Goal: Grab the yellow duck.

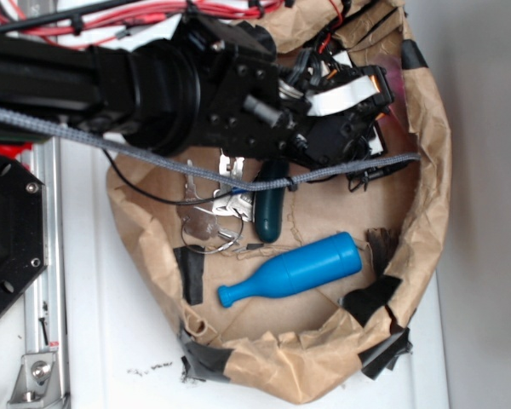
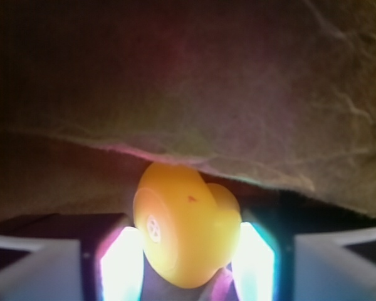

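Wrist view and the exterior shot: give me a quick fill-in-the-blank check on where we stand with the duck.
1. In the wrist view, the yellow duck sits between the gripper ____.
2. The bottle-shaped pin lying in the paper bag is coloured ____.
3. Right behind the duck hangs a wall of brown ____.
4. In the exterior view the duck is ____ by the arm.

Missing words: fingers; blue; paper; hidden

Yellow duck (image 2: pixel 187 233) not seen in exterior view, hidden under arm (image 1: pixel 153 85). In wrist view, duck underside just above bottom edge; contact with finger pads (image 2: pixel 122 266) obscured by glare (pads washed out white). Dark green object (image 1: pixel 269 204) partly covered by gripper body, upper end hidden. Metal clutter (image 1: pixel 213 209) is a ring of keys.
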Motion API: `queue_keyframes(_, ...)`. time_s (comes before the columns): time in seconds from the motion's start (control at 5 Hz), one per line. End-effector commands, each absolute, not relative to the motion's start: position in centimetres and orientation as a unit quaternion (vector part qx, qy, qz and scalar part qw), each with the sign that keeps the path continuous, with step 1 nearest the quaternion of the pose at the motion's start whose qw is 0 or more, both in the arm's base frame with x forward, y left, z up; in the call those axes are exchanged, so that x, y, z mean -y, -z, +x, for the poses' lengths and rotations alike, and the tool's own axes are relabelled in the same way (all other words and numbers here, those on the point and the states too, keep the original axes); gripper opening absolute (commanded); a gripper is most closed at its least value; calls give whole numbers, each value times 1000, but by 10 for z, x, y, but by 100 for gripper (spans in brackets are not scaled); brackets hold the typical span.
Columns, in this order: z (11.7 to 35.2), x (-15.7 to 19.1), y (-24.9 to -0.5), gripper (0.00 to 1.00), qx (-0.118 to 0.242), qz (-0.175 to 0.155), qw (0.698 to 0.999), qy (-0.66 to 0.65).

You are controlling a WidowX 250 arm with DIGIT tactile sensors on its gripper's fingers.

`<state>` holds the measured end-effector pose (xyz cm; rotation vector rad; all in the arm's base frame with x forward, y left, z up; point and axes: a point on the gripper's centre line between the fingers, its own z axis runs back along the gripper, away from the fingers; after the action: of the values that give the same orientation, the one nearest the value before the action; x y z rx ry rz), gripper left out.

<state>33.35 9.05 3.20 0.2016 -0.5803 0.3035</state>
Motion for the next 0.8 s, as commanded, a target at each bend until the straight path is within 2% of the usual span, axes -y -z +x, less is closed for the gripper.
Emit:
queue_keyframes(0.0,349,-109,-59,0,301,107,934,-160)
queue_keyframes(0.2,347,-107,-63,0,304,102,934,-155)
queue_keyframes(0.4,334,-81,-84,0,313,65,938,-137)
queue_keyframes(0.6,312,-47,-109,0,297,52,946,-119)
